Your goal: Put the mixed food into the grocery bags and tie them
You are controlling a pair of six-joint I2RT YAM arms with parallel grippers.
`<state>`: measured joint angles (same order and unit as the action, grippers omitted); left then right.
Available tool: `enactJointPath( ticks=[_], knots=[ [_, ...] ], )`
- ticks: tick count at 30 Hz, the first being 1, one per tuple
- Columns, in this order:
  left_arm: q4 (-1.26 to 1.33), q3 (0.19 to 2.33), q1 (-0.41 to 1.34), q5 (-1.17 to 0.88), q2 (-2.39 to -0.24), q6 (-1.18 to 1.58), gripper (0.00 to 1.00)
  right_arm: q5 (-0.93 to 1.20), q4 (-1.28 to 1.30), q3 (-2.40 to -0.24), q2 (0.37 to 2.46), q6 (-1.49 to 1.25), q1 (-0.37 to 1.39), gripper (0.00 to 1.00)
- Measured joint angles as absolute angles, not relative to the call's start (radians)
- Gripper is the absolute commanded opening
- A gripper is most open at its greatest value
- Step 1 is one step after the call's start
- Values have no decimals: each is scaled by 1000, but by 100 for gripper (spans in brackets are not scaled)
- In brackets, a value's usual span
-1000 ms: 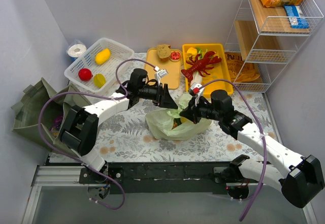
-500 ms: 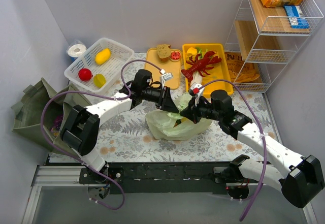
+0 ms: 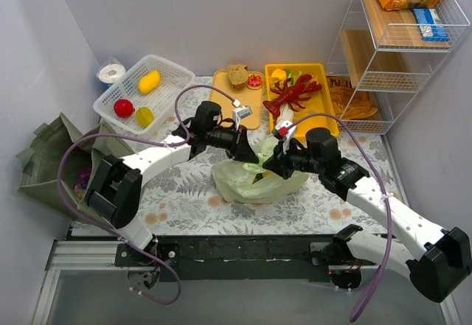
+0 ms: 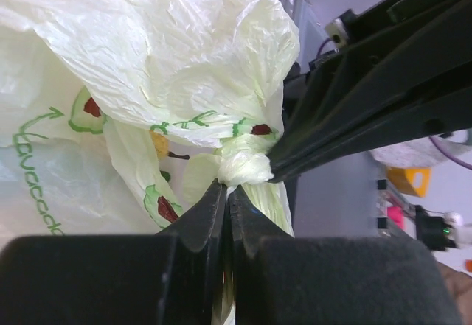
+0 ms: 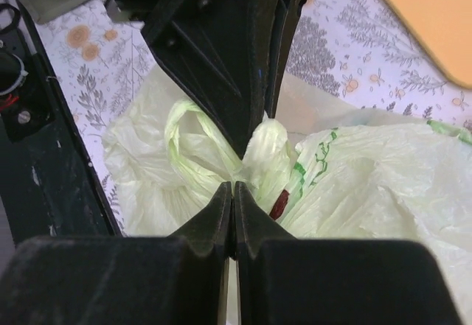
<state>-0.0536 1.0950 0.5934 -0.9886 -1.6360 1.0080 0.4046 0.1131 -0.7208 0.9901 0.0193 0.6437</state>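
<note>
While being tied, bag [image 3: 240,185] knot [image 4: 243,166]: being pinched between opposed tips.
left gripper [image 4: 226,187]: clenched on bag.
right gripper [image 5: 232,186]: clenched on bag.

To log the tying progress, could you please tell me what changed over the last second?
The left claw closed on the pale-green bag. The right claw barely moved. Both are shut on the bag; lobster, basket and tote stayed put.
</note>
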Motion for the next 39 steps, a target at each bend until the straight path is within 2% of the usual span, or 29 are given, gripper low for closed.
enactJointPath(
  ticks=[8,16,29,39],
  knots=[
    [-67,1095,600,-818,-1505,907,0,435,187,-904,1011,36,644,1],
    [-44,1064,604,-714,-1456,897,0,429,221,-889,1006,64,644,1],
    [-31,1014,603,-752,-1456,895,0,368,154,-771,1007,71,652,1],
    [14,962,575,-903,-1457,929,0,371,87,-716,1029,54,663,1]
  ],
)
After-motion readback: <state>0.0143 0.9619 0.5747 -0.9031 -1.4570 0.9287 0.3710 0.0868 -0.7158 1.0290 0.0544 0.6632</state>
